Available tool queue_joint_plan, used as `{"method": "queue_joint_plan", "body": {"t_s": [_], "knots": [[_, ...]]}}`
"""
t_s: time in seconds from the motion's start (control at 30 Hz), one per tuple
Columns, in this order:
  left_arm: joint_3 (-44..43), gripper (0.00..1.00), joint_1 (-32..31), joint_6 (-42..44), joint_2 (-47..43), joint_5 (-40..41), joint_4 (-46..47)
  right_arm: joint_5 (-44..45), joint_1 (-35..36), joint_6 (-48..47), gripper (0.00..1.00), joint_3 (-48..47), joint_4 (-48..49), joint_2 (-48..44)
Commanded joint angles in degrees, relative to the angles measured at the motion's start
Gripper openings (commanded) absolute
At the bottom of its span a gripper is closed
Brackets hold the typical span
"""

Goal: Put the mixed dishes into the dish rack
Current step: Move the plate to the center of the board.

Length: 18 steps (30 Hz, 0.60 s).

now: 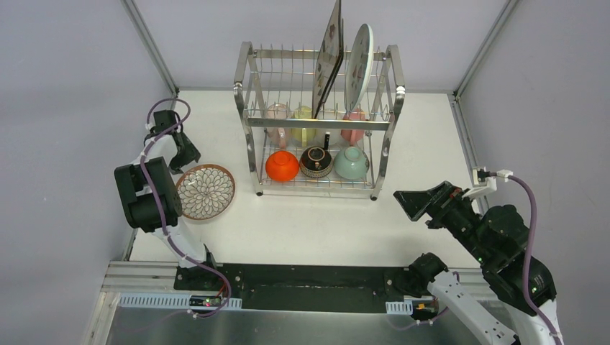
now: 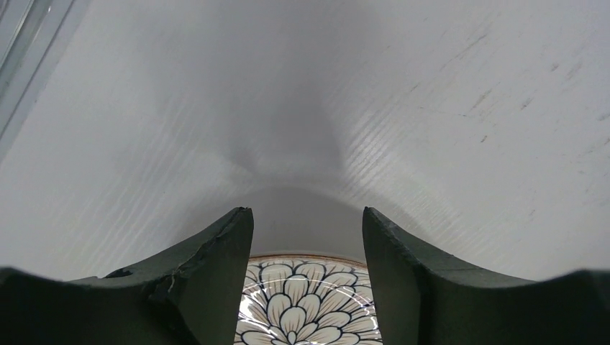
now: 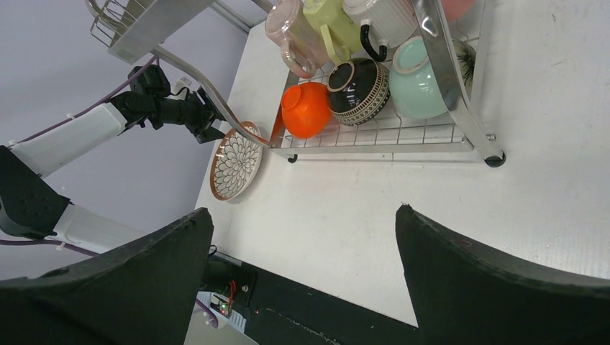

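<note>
The brown-rimmed petal-pattern plate [image 1: 206, 191] lies flat on the table, left of the dish rack [image 1: 319, 122]. My left gripper [image 1: 188, 157] is open just above the plate's far rim; the plate [image 2: 308, 302] shows between its fingers [image 2: 216, 273]. The rack's top tier holds the square floral plate [image 1: 330, 54] and the white strawberry plate [image 1: 359, 66] upright. Pastel cups [image 1: 302, 123] sit on the bottom tier, behind the bowls. The orange bowl [image 1: 282, 166], brown bowl [image 1: 316, 162] and mint bowl [image 1: 351, 163] sit on the bottom tier. My right gripper [image 1: 416, 203] is open and empty, right of the rack.
Grey walls close the table at the back, left and right. A black strip [image 1: 309, 287] runs along the near edge between the arm bases. In the right wrist view, the left arm [image 3: 86, 133] reaches over the plate [image 3: 234, 162].
</note>
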<state>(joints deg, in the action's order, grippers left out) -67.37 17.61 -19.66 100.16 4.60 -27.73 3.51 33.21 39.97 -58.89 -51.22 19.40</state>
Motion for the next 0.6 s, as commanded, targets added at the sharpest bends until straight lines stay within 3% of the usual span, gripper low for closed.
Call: {"method": "queue_joint_plan", "body": {"t_s": [0.0, 0.4, 0.57], "knots": [[3.2, 0.58, -0.1, -7.7, -3.2, 4.2, -0.7, -1.7, 0.2, 0.1, 1.00, 1.3, 2.0, 0.1], [8.4, 0.56, -0.4, -7.8, -7.7, -0.4, -0.5, -3.0, 0.2, 1.8, 1.00, 2.9, 3.1, 0.8], [4.5, 0.58, -0.4, -5.1, -5.3, -7.1, 1.6, -5.2, 0.2, 2.7, 1.00, 4.3, 4.2, 0.6]]}}
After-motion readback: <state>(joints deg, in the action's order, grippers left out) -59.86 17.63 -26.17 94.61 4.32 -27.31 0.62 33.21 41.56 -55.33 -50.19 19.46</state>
